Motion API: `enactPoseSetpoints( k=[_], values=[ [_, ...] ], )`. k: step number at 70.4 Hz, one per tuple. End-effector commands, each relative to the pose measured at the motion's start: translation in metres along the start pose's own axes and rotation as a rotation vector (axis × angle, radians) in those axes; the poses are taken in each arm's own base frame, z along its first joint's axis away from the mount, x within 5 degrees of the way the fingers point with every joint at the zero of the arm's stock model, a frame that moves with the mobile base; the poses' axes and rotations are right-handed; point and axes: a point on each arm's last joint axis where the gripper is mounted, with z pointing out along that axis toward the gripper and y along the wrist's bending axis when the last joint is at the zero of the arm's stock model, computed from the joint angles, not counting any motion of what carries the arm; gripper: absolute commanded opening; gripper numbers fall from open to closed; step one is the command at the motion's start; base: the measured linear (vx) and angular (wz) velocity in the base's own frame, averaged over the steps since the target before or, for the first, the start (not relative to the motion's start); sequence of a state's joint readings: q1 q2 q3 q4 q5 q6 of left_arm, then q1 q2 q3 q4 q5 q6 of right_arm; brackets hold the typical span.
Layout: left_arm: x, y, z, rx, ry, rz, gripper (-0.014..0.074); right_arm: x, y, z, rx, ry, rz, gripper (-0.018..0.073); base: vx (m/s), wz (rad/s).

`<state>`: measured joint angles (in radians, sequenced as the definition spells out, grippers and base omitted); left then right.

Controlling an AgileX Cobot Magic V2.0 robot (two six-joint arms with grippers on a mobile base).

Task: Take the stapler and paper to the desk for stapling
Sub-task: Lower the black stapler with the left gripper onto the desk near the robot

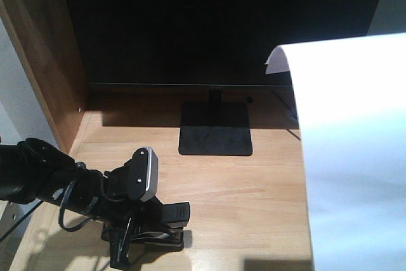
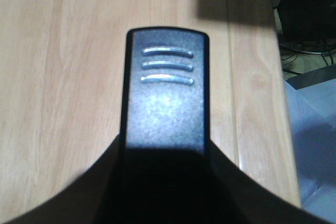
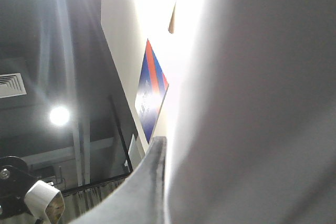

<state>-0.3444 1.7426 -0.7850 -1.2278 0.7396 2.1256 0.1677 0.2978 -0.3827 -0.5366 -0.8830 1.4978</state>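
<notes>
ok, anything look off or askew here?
Only the large white paper sheet: it stands raised above the light wood-grain desk, right side, not flat, top-left corner curled over. The small black stapler looks fine.

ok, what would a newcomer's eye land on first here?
The big white paper held up on the right, hiding that side of the desk and a corner of the black monitor. Next, the left gripper low at front left, closed on the black stapler just above the wood.
</notes>
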Motion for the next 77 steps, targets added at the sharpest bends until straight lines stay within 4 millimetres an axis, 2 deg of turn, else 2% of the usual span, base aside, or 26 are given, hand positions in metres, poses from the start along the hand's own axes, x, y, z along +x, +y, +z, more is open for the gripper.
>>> enactPoseSetpoints(
  k=[1,26,49,64,70,77],
  values=[
    [-0.014,0.007,-0.007,-0.032,-0.078,-0.006,-0.0006,-0.006,0.006,0.006,-0.031,-0.027,-0.009,-0.0007,0.0,0.0],
    [0.0,0.008,0.009,0.013,-0.048,-0.053,0.0004,-0.006,0.006,0.006,-0.031,-0.026,-0.009,-0.0007,0.0,0.0],
    [0.002,0.008,0.011,0.026,-0.049,-0.059,0.0034,-0.006,0.006,0.006,-0.031,-0.026,-0.009,-0.0007,0.0,0.0],
    [0.0,0.005,0.011,0.053,-0.066,-0.058,0.0143,-0.006,0.006,0.006,-0.031,-0.026,-0.009,-0.0007,0.0,0.0],
    [0.0,0.005,0.011,0.054,-0.067,-0.058,0.0213,-0.006,0.006,0.006,-0.031,-0.026,-0.009,-0.0007,0.0,0.0],
    [0.0,0.005,0.011,0.055,-0.068,-0.061,0.0335,-0.006,0.006,0.006,-0.031,-0.026,-0.009,-0.0007,0.0,0.0]
  ],
)
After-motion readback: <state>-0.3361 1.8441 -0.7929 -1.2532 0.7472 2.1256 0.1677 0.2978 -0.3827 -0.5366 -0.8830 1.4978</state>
